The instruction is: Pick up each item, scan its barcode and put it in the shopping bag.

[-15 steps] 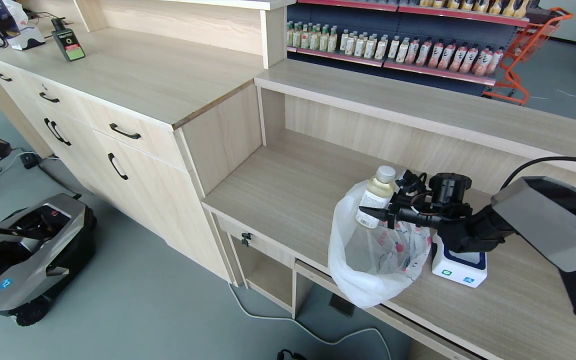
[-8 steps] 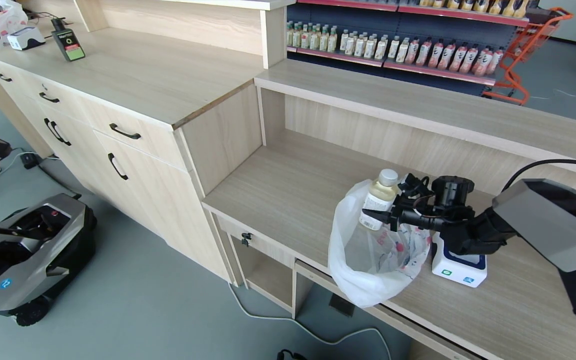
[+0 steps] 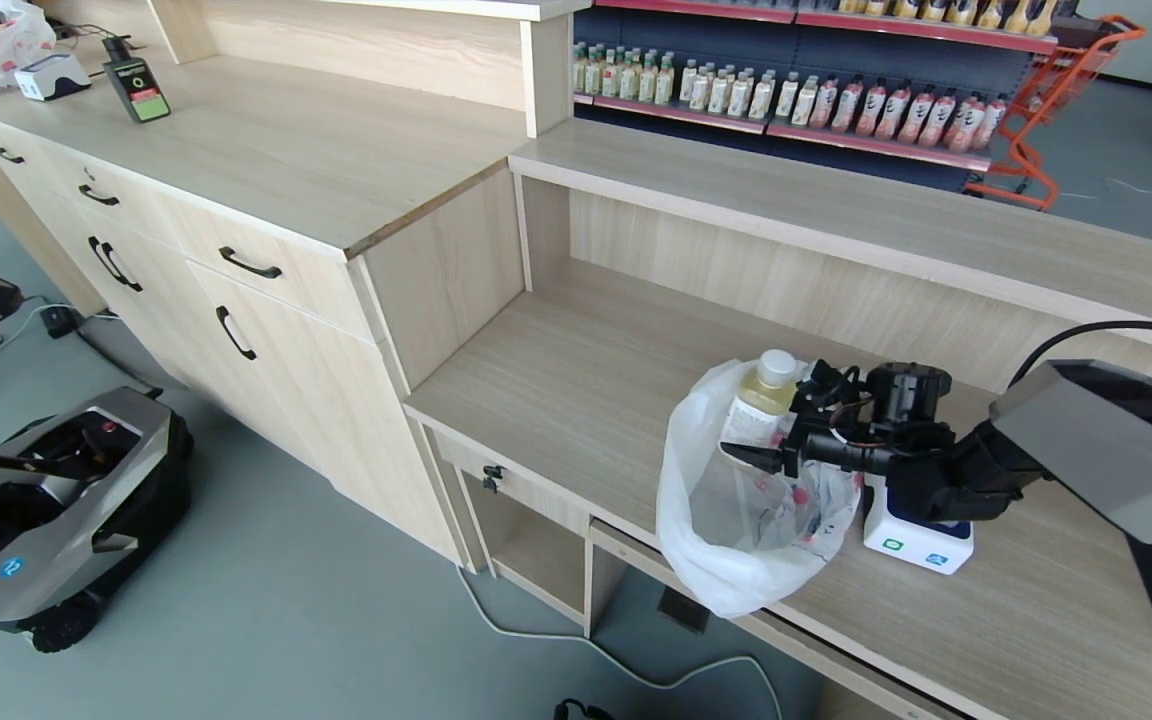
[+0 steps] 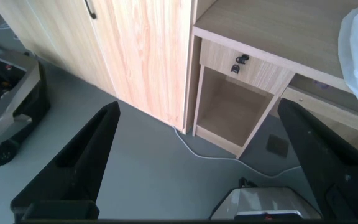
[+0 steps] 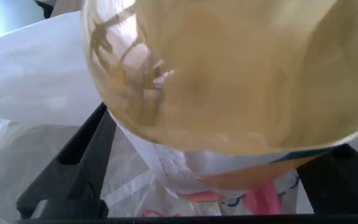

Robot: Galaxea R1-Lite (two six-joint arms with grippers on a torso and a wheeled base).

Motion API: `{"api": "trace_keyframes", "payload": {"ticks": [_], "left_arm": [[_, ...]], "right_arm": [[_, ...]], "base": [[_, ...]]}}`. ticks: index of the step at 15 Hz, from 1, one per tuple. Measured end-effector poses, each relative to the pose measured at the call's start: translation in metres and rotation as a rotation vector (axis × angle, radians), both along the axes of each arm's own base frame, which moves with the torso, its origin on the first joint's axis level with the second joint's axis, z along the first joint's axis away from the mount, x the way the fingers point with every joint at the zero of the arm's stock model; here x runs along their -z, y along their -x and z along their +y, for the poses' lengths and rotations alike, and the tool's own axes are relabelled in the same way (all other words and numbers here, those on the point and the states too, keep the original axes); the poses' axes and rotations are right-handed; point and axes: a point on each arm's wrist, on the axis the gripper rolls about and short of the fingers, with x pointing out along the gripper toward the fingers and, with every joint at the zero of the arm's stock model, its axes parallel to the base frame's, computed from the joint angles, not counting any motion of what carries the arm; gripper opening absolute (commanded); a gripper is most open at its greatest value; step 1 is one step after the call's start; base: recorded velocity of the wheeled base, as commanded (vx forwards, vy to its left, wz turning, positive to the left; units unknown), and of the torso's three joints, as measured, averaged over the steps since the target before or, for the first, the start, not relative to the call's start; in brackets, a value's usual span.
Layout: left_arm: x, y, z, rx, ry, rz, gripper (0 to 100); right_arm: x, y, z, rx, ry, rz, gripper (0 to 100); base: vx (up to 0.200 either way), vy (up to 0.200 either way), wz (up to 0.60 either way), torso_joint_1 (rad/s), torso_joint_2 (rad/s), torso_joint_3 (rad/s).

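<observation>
A pale wood tabletop (image 3: 576,380) sits recessed beside a taller cabinet (image 3: 266,330) with black-handled drawers; grey floor (image 3: 286,600) below (a cable (image 3: 546,634) trails across it); bottle-lined store shelves (image 3: 786,95) and an orange trolley (image 3: 1086,45) behind.

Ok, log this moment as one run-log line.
step: bagging | right gripper: opening around bottle, upright at bag mouth | left gripper: open, empty
</observation>
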Motion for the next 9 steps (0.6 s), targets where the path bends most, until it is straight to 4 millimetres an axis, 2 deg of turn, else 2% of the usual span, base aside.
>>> {"api": "trace_keyframes", "payload": {"ticks": [2, 4, 9], "left_arm": [[0.000, 0.000, 0.000, 0.000, 0.000, 0.000, 100], [0.000, 0.000, 0.000, 0.000, 0.000, 0.000, 100], [0.000, 0.000, 0.000, 0.000, 0.000, 0.000, 100]], "right_arm": [[-0.016, 0.008, -0.002, 0.005, -0.004, -0.006, 100], [-0.040, 0.023, -0.009, 0.018, -0.005, -0.011, 100], [-0.111, 0.102, -0.047, 0.112, 0.019, -0.071, 100]], "base": [[0.000, 0.000, 0.00, 0.000, 0.00, 0.000], [0.000, 0.000, 0.00, 0.000, 0.00, 0.000], [0.000, 0.000, 0.00, 0.000, 0.00, 0.000]]}}
